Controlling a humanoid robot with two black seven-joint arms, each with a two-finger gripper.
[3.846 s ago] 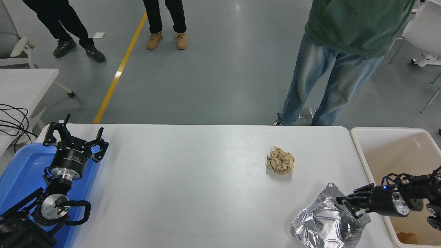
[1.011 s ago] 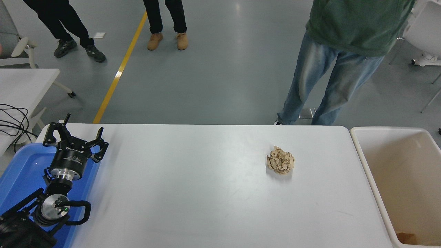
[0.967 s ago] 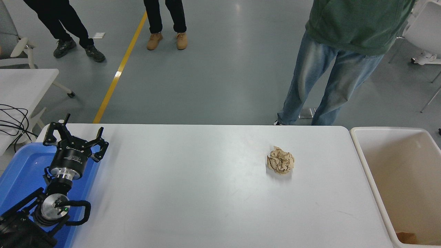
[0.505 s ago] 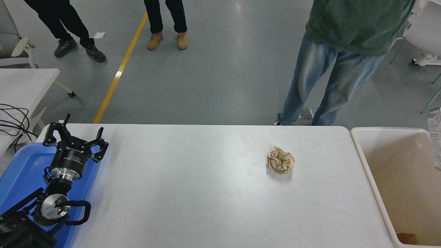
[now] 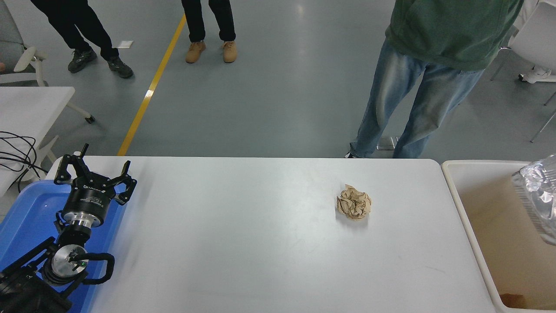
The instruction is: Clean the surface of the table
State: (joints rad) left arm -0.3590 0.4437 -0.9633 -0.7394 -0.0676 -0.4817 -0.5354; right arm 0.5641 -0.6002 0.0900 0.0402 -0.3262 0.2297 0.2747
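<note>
Brown crumpled paper ball (image 5: 354, 207) lies on the smooth white surface (image 5: 243, 243); left tool (image 5: 93, 174), fingers spread wide, hovers over the blue tray (image 5: 26, 217).

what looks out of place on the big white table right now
One crumpled brown paper ball lies alone on the table surface, right of centre. At the right edge, crinkled silver foil shows over the beige bin. The left gripper sits over the blue tray.

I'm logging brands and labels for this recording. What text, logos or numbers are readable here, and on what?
Nothing can be read with certainty.
Left gripper: pale lettering on its black body, too small and blurred to read.
Table, crumpled paper, foil, bin, blue tray: no print visible.
Yellow floor line: a plain stripe, no text.
</note>
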